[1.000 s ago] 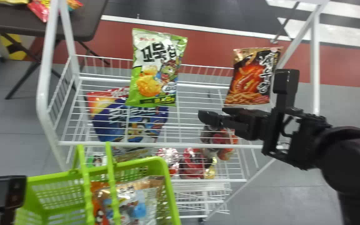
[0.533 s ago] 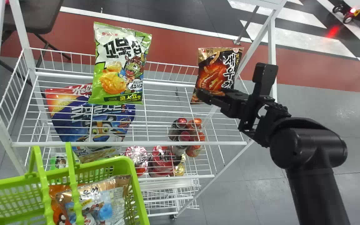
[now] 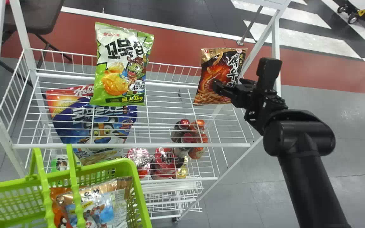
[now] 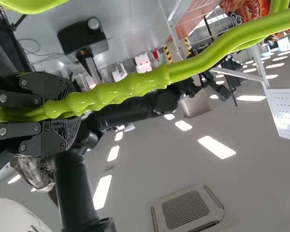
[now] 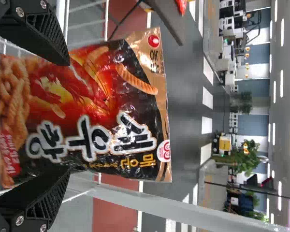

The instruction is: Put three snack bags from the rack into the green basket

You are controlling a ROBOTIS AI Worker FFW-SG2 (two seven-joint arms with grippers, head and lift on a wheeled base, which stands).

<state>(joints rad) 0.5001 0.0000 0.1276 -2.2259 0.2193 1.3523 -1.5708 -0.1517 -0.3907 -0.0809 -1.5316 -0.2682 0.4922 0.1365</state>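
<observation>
1. Target, by judgement: the red-and-black snack bag [image 3: 219, 68], upright on the right side of the rack [image 3: 157, 146], with its top leaning slightly to the right.
2. Nearer to this bag: the right gripper [image 5: 68, 117], directly in front of it, with fingers widely spread. One finger by each side edge of the bag, so the long axis of the bag between them, going up and down, and the closing direction across its width. Cannot tell if already touching.
3. At left of it, well apart, the green-and-white snack bag [image 3: 119, 63], also upright on the rack; probably no obstacle for this grasp.
4. In the left gripper [image 4: 70, 110], pinched together, the handles [image 4: 135, 87] of the green basket [image 3: 127, 163]. Position of the basket: in front of the rack, toward the left.
5. Inside the basket, an orange bag [image 3: 59, 212] and, partly over it, a brown-and-blue bag [image 3: 106, 205]. Probably only one more to add, for three.
6. For the next move: advance a little if needed, keep both fingers beside the bag, close evenly, then lift and carry left to the basket.
7. Possible trouble: a slippery film, likely to fold or slide if held only at the edge; also a knock against the near rack post [image 3: 276, 41].
</observation>
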